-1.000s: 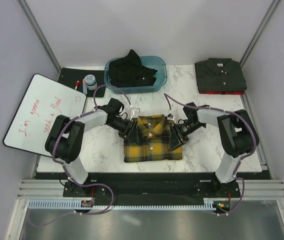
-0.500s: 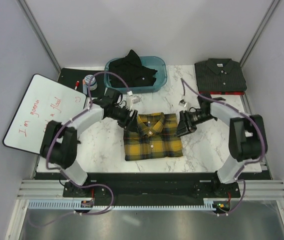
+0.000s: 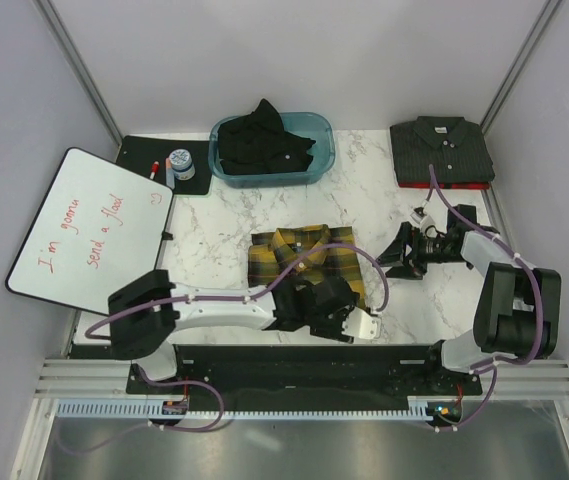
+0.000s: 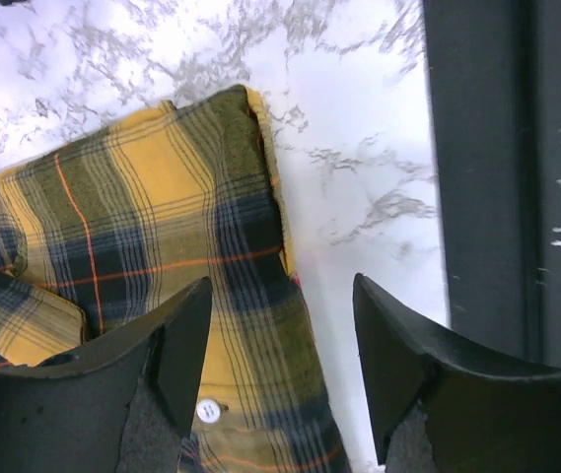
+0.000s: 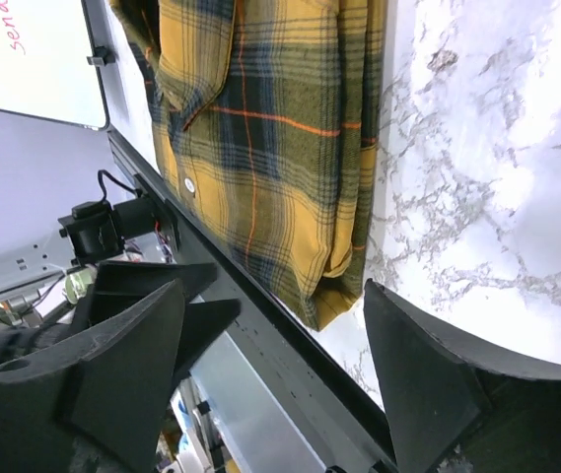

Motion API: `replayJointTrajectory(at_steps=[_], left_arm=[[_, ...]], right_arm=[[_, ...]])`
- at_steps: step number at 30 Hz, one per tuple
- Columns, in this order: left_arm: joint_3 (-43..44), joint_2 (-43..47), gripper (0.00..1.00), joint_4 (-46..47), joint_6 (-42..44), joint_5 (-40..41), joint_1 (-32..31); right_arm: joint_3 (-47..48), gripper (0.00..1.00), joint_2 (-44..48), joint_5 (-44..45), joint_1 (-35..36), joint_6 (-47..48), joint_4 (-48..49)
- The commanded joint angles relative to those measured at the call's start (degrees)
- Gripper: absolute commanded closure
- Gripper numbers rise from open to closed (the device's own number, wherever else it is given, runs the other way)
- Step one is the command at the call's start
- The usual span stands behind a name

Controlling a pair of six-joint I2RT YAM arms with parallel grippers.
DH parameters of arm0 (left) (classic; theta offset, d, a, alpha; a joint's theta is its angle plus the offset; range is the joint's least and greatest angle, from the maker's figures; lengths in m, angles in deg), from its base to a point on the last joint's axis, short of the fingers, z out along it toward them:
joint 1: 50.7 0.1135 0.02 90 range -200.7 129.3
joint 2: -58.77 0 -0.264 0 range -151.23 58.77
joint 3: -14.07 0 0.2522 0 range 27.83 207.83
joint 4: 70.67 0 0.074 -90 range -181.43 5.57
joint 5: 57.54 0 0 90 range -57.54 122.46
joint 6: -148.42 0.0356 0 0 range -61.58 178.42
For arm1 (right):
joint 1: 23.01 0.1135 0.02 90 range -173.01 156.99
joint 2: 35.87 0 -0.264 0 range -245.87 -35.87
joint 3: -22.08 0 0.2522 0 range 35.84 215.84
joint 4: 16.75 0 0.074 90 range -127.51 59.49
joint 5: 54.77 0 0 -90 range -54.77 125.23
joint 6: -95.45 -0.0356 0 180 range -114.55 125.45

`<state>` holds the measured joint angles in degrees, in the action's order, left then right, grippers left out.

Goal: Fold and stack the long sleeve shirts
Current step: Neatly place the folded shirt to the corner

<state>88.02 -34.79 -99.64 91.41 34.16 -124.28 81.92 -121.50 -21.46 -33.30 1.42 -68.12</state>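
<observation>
The yellow-and-black plaid shirt lies folded, collar up, in the middle of the marble table. My left gripper hangs over the shirt's near right part, open, with plaid cloth and a white button below its fingers and nothing held. My right gripper hangs open above the table to the right of the shirt, apart from it; its wrist view shows the plaid shirt ahead of its jaws. A dark charcoal shirt lies folded at the back right. A black shirt is heaped in the bin.
A blue plastic bin stands at the back centre. A whiteboard leans over the left edge, with a black mat, a marker and a small jar behind it. The black front rail runs close below the left gripper.
The left arm swung from the shirt's far left corner round to its near right side. The right gripper pulled away to the right and opened wide. The shirt lies released.
</observation>
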Motion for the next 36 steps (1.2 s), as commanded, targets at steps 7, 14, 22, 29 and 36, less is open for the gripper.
replayJointTrajectory(at_steps=[7,14,22,29,36], left_arm=[[5.6,-11.9,0.36,12.6,8.9,6.6,-2.0],[9.2,-18.4,0.41,14.0,7.6,5.7,-1.1],[8.5,-13.7,0.85,11.6,3.8,-1.5,2.7],[10.2,-10.6,0.91,7.6,1.0,-5.6,3.8],[10.5,-9.0,0.91,6.5,1.3,-6.3,4.3]], right_arm=[[-0.7,0.17,-6.7,-1.0,-1.8,-3.7,4.7],[-2.7,0.14,-7.4,-0.9,-1.8,-5.5,7.5],[-5.3,0.11,-10.2,-1.2,-1.1,-9.0,12.0],[-5.7,0.07,-15.0,-3.8,2.4,-10.6,16.1],[-10.1,0.05,-17.4,-5.6,6.2,-20.5,32.5]])
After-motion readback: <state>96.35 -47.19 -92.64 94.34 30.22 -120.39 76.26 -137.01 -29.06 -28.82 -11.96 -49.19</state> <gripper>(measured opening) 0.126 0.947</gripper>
